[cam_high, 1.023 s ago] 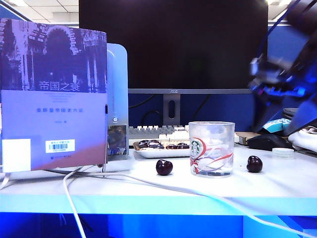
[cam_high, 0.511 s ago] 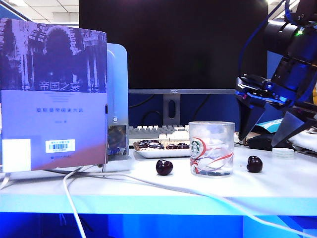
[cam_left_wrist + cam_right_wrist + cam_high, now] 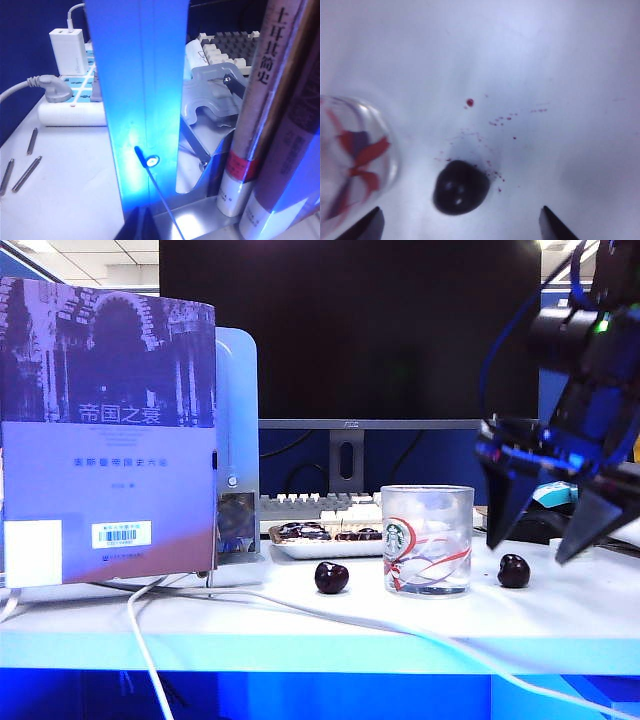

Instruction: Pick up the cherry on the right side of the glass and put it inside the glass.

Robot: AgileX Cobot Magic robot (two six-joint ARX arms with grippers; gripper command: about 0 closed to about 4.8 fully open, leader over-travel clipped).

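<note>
The cherry (image 3: pixel 514 571) is small, dark and glossy and lies on the white table just right of the glass (image 3: pixel 428 540), a clear tumbler with a green logo and red swirls. My right gripper (image 3: pixel 538 538) hangs open directly above the cherry, one finger on each side of it and the tips slightly higher than it. In the right wrist view the cherry (image 3: pixel 460 187) lies between the spread fingertips (image 3: pixel 370 224) of the right gripper (image 3: pixel 461 227), with the glass (image 3: pixel 355 155) beside it. My left gripper (image 3: pixel 142 226) is shut and empty behind a blue bookend (image 3: pixel 142 90).
A second dark cherry (image 3: pixel 332 577) lies left of the glass. A tall book (image 3: pixel 108 430) stands at the left, and a white cable (image 3: pixel 300 615) crosses the table front. Behind the glass are a tray (image 3: pixel 325 540) and a monitor (image 3: pixel 350 330). Red juice specks (image 3: pixel 470 103) dot the table near the cherry.
My right gripper has come down from the upper right to just above the cherry, still open. Cherries, glass and left arm have not moved.
</note>
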